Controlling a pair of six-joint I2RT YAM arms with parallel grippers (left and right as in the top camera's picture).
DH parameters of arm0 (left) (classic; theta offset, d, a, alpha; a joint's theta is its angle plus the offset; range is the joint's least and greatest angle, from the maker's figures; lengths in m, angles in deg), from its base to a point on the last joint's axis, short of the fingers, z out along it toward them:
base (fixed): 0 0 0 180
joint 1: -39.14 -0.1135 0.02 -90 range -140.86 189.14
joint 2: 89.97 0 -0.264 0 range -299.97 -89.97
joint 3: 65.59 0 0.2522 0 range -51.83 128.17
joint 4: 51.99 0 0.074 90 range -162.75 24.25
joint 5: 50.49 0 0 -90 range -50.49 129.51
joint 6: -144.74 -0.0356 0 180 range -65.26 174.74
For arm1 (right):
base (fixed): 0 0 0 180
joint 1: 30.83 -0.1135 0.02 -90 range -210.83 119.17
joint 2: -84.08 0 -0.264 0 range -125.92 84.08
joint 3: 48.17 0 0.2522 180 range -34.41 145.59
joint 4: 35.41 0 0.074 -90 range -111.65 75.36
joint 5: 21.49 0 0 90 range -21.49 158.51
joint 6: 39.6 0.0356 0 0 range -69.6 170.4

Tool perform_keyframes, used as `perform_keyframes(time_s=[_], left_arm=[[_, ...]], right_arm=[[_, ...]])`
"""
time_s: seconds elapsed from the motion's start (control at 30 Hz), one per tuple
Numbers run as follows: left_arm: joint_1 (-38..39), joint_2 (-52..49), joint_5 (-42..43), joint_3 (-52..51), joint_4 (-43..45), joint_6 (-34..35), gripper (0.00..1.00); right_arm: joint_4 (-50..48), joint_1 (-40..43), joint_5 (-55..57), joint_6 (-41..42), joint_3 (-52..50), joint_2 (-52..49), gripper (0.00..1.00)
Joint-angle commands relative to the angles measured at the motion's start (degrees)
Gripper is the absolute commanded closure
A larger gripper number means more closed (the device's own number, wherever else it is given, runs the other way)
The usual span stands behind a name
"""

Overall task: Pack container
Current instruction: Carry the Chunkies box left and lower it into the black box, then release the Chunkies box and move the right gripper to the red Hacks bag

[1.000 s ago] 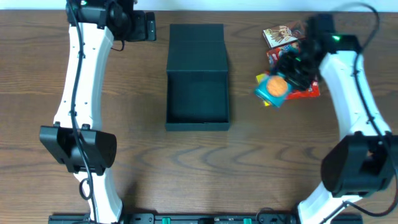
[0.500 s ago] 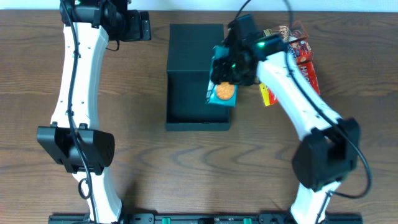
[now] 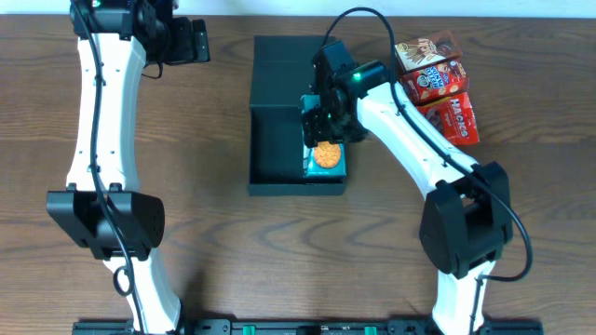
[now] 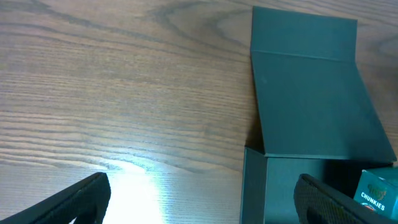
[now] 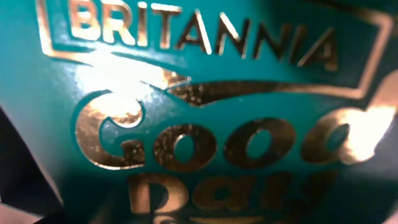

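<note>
Container interior: right gripper, apparently clamped on cookie box.

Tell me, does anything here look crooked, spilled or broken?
Nothing stands out. The teal cookie box is in the container, against its right wall; the other snack packs lie bunched on the table beside it.

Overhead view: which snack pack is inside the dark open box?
The small teal cookie box with the orange biscuit picture; it is inside the dark teal-grey cardboard container. The red and brown snack packs lie outside on the wooden table.
</note>
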Motion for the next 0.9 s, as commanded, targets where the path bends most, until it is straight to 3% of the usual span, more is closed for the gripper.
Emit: perform_keyframes(time_s=[0.0, 0.07, 0.3, 0.5, 0.57, 0.67, 0.77, 0.87], left_arm=[[-0.2, 0.0, -0.2, 0.1, -0.3, -0.6, 0.05], [-0.2, 0.0, -0.2, 0.1, -0.3, -0.6, 0.05], [-0.2, 0.0, -0.2, 0.1, -0.3, -0.6, 0.05], [-0.2, 0.0, -0.2, 0.1, -0.3, -0.6, 0.04], [-0.2, 0.0, -0.2, 0.1, -0.3, -0.6, 0.05], [-0.2, 0.0, -0.2, 0.1, -0.3, -0.6, 0.05], [-0.2, 0.0, -0.2, 0.1, -0.3, -0.6, 0.05], [-0.2, 0.0, -0.1, 0.1, -0.4, -0.6, 0.05]], right_arm=[[0.9, -0.2, 0.6, -1.1, 1.0, 0.6, 0.29], [1.1, -0.2, 0.6, -1.1, 1.0, 0.6, 0.28], [1.4, -0.2, 0.6, -1.0, 1.1, 0.6, 0.09], [1.5, -0.2, 0.7, -2.2, 4.6, 0.6, 0.1], [2.1, 0.2, 4.4, -3.0, 8.0, 0.6, 0.1], [5.2, 2.4, 14.6, -2.5, 12.6, 0.6, 0.01], [8.9, 8.7, 16.8, 3.6, 14.3, 0.6, 0.01], [10.8, 16.2, 12.2, 13.8, 13.5, 0.3, 0.01]])
